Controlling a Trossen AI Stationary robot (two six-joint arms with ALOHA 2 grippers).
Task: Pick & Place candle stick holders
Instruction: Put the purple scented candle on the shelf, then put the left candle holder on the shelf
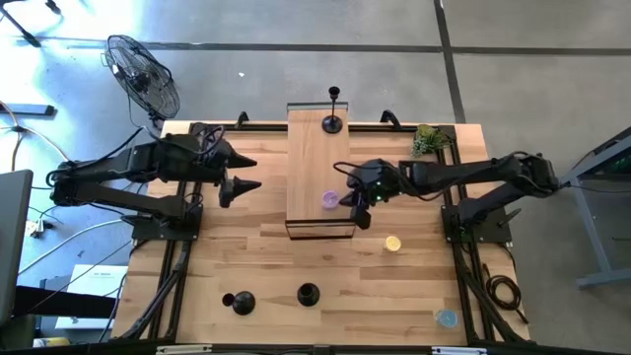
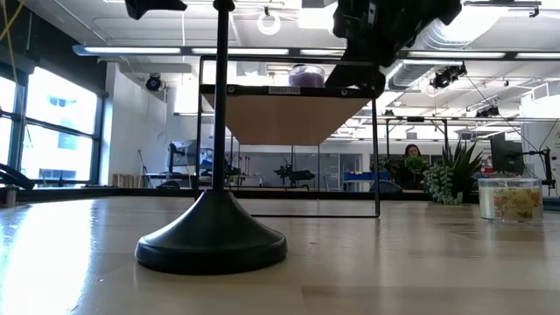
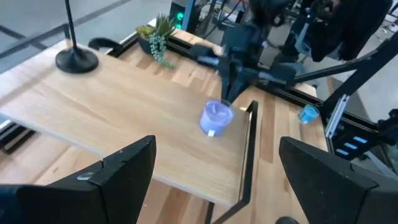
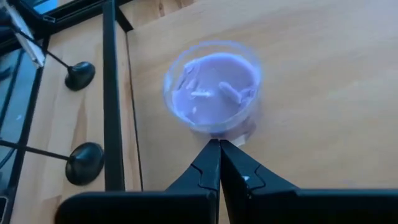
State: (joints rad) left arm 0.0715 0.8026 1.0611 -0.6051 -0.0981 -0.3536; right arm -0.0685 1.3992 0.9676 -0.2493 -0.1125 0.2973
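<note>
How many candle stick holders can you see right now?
3: one candle stick holder stands on the raised shelf's far end, two on the table's near edge. None seems hidden.

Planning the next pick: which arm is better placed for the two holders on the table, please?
Left, probably: the left gripper is open and free for the holders; the right gripper is shut beside the purple candle.
</note>
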